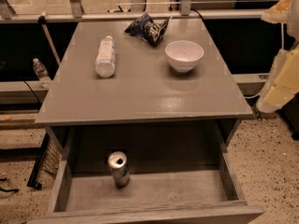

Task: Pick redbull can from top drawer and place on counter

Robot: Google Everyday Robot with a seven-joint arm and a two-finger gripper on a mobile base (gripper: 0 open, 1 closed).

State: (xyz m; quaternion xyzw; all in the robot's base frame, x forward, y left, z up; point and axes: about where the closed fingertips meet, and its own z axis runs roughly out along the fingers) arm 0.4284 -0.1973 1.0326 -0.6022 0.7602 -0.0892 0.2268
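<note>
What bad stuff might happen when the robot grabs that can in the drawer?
1. The redbull can stands tall and slim in the top drawer; a sideways bump might topple it and send it rolling.
2. It sits close under the counter front edge, so the gripper, now off to the right of the counter, may hit that edge.
3. A water bottle, chip bag and bowl occupy the counter; a careless placement might knock them.

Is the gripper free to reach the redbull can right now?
Likely yes: the gripper hangs beside the counter, the top drawer is pulled open, and the redbull can stands upright with nothing over it.
</note>
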